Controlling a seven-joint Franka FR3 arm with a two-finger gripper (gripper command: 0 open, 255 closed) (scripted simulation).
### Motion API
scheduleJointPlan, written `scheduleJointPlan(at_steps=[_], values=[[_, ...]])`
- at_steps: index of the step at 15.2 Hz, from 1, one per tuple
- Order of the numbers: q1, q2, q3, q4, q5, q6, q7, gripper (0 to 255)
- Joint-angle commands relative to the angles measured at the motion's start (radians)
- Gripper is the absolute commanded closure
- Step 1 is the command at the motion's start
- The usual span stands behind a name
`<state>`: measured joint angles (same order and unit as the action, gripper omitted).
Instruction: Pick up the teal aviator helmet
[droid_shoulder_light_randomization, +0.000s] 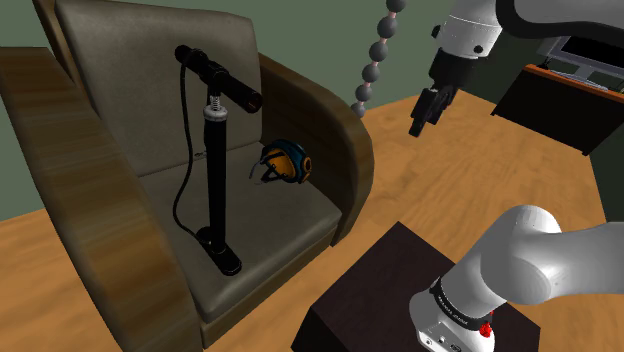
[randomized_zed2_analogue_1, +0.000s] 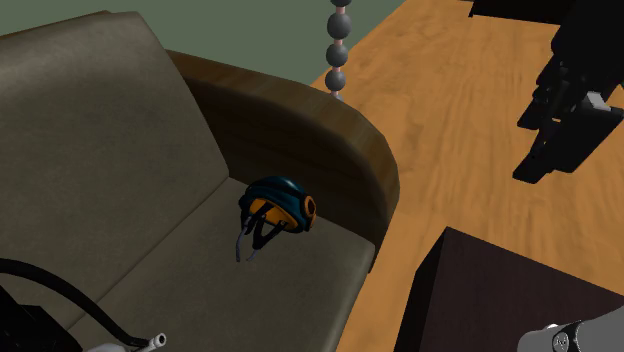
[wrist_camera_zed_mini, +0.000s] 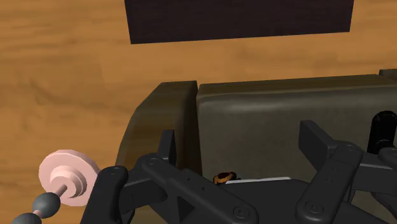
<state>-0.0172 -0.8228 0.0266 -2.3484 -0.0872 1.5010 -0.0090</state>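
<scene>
The helmet (droid_shoulder_light_randomization: 283, 164) is dark teal with orange ear pieces and loose straps. It lies on the armchair's seat cushion (droid_shoulder_light_randomization: 255, 215), close to the arm on the shoulder view's right. In the second exterior view the helmet (randomized_zed2_analogue_1: 278, 207) rests just inside that curved arm. My black gripper (droid_shoulder_light_randomization: 425, 112) hangs in the air over the wooden floor, beyond that arm and well above the helmet. It also appears at the second exterior view's right, gripper (randomized_zed2_analogue_1: 555, 140). In the wrist view the gripper (wrist_camera_zed_mini: 242, 140) is open and holds nothing, and a small orange bit of the helmet (wrist_camera_zed_mini: 224, 177) peeks out between the fingers.
A black floor pump (droid_shoulder_light_randomization: 215, 150) with its hose stands upright on the seat, at the helmet's left in the shoulder view. A beaded grey pole (droid_shoulder_light_randomization: 378, 55) on a pink disc base (wrist_camera_zed_mini: 69, 177) rises behind the chair's arm (droid_shoulder_light_randomization: 352, 150). My dark stand (droid_shoulder_light_randomization: 400, 290) sits lower right.
</scene>
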Motion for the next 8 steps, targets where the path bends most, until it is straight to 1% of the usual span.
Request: scheduleJointPlan(at_steps=[1,4,8], values=[[0.000,0.000,0.000,0.000,0.000,0.000,0.000,0],[-0.016,0.061,0.064,-0.016,0.043,0.071,0.137,0],[-0.041,0.167,0.147,-0.013,0.087,0.168,0.316,0]])
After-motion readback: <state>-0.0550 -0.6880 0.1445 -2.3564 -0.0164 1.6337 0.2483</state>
